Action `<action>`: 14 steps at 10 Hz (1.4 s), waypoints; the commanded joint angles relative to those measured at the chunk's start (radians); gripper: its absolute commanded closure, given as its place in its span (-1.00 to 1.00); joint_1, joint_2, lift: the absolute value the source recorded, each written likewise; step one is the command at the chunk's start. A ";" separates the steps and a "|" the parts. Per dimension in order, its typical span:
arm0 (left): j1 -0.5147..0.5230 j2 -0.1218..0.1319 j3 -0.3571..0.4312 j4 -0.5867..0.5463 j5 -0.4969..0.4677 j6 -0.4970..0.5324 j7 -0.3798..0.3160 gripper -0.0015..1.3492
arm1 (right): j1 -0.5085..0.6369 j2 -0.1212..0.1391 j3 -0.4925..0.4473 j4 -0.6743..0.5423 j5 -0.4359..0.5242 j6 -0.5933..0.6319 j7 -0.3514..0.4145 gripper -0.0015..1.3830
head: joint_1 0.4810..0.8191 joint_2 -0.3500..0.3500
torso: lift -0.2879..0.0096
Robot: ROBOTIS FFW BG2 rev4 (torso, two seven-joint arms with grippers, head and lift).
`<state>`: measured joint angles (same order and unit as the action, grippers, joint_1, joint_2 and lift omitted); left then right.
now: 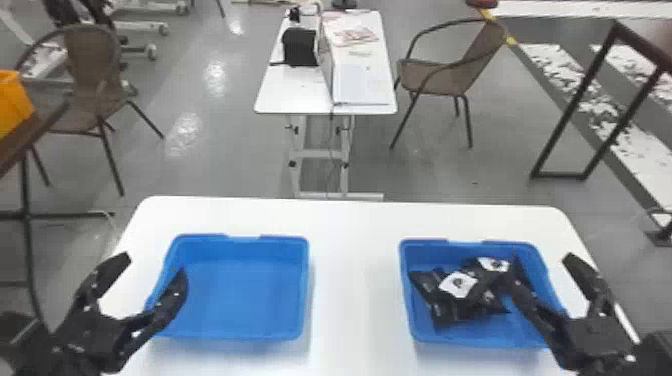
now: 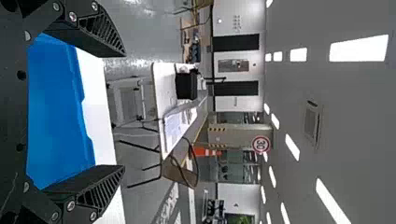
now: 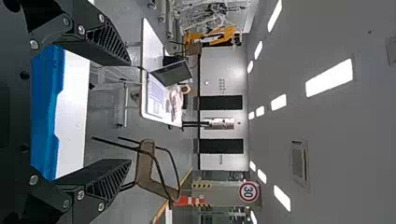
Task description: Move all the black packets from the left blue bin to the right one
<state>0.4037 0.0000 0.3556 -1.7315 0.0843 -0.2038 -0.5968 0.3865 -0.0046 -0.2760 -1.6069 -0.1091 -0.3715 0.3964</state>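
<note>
Left tool (image 1: 154,264) stands with its fingers wide apart and nothing between them; right tool (image 1: 540,265) is likewise spread and empty. In the head view the left tool's inner finger overlaps the side of the left bin (image 1: 230,300), so a careless drop or sideways swing could knock that wall and shift the bin. The right tool poses the greater risk: its inner finger overlaps the right bin (image 1: 485,331), beside the packets (image 1: 460,310), though its height above them is hard to judge. Lowering or closing it there might pinch a packet, and backing off could then drag one over the rim.

The packets lie in a loose, overlapping heap in the right bin, so a nudge may make the top ones slide. The left bin looks bare, and the move seems complete; another grasp there would likely only scrape the bottom. Beyond the bins, the surface (image 1: 355,300) ends well short of the far table (image 1: 295,90), and a bin shoved forward hard enough might tip off its back edge.
</note>
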 commanded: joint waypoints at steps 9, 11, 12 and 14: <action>0.139 -0.003 -0.086 -0.086 0.026 0.073 0.038 -0.71 | 0.276 0.005 0.115 -0.116 0.068 -0.041 -0.102 -0.56 | 0.27 0.05 | 0.94; 0.138 -0.003 -0.086 -0.086 0.026 0.077 0.038 -0.71 | 0.276 0.005 0.115 -0.114 0.052 -0.041 -0.116 -0.56 | 0.27 0.04 | 0.94; 0.139 -0.003 -0.084 -0.086 0.028 0.078 0.038 -0.71 | 0.275 0.005 0.115 -0.116 0.049 -0.041 -0.120 -0.56 | 0.27 0.02 | 0.94; 0.138 -0.003 -0.086 -0.086 0.029 0.087 0.038 -0.71 | 0.273 0.005 0.115 -0.116 0.045 -0.041 -0.123 -0.56 | 0.27 0.01 | 0.94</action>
<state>0.5415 0.0000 0.2701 -1.8178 0.1133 -0.1183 -0.5581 0.6598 -0.0031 -0.1612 -1.7225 -0.0629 -0.4127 0.2730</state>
